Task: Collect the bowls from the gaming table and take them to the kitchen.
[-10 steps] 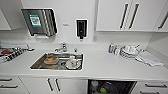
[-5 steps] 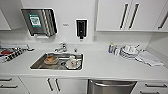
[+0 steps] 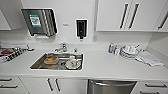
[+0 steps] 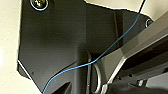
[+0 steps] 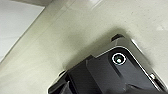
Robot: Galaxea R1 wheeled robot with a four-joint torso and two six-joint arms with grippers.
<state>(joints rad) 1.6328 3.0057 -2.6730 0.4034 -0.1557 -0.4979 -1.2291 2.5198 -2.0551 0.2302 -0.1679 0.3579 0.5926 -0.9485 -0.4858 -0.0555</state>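
Before the kitchen [image 3: 100, 63] sink [image 3: 37, 65], the dishwasher has been closed.

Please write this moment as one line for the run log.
place: kitchen | facing: white countertop with inset steel sink | in sink: dishes | below: steel-fronted dishwasher | grippers: cannot tell

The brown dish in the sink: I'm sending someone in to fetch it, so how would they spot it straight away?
Find the steel sink set into the white countertop, below the wall-mounted paper towel dispenser. Inside the basin, the brown dish sits toward the left, nearer the faucet. Its neighbour on the right is white crockery, so the warm brown colour singles it out.
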